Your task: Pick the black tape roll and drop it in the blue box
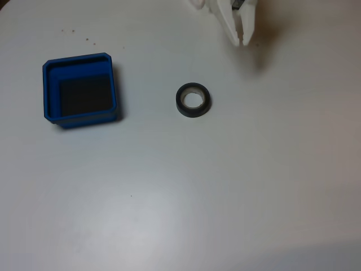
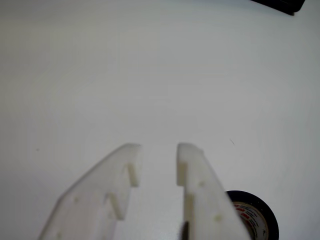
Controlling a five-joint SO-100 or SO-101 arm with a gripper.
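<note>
White tabletop (image 1: pixel 237 192) fills the fixed view; the black tape roll (image 1: pixel 193 100) lies flat near its centre, the blue box (image 1: pixel 80 90) well apart to its left; the white gripper (image 1: pixel 241 41), jaws narrowly parted and empty, hangs above-right.

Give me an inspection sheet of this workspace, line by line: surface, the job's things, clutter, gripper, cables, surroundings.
Surface: white table, a few tiny dark specks, otherwise clean.
Job's things: black tape roll lying flat near the middle of the fixed view, untouched; blue box to its left in that view, apart from it, nothing inside on its dark floor.
Clutter: nothing seen.
Gripper: white gripper with its fingers slightly parted, holding nothing, off the roll; in the wrist view the roll peeks out beside the right finger.
Cables: nothing seen.
Surroundings: a dark object at the top edge of the wrist view, too cropped to identify.
</note>
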